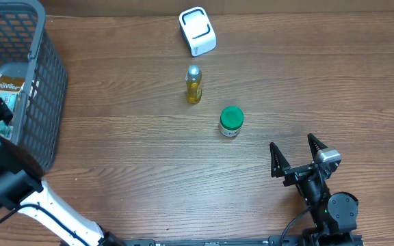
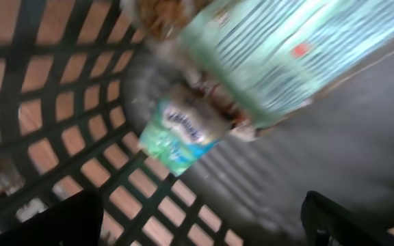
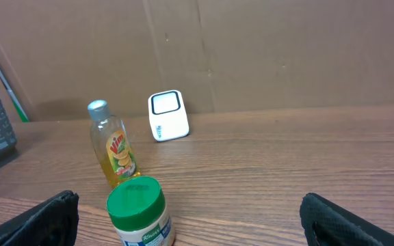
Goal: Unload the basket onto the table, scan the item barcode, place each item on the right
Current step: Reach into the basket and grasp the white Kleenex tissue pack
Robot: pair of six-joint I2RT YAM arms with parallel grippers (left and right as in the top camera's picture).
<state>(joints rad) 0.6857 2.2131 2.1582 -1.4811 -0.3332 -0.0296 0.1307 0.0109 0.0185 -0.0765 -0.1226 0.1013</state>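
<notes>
The white barcode scanner (image 1: 197,31) (image 3: 167,115) stands at the table's far side. My left gripper (image 2: 200,220) is down inside the grey basket (image 1: 43,82), jaws open and empty, above a blurred green-and-white packet (image 2: 182,132) and a larger pale striped package (image 2: 299,55). In the overhead view the left arm (image 1: 9,179) reaches into the basket and its fingers are hidden. A yellow bottle (image 1: 193,85) (image 3: 114,147) and a green-lidded jar (image 1: 231,121) (image 3: 139,212) stand mid-table. My right gripper (image 1: 292,143) (image 3: 190,206) rests wide open at the near right, the jar just ahead on its left.
The basket fills the far left corner and holds several packaged goods, one a tan-labelled pack (image 1: 7,85). Its solid floor (image 2: 67,109) lies under the left fingers. A brown cardboard wall (image 3: 252,48) backs the table behind the scanner.
</notes>
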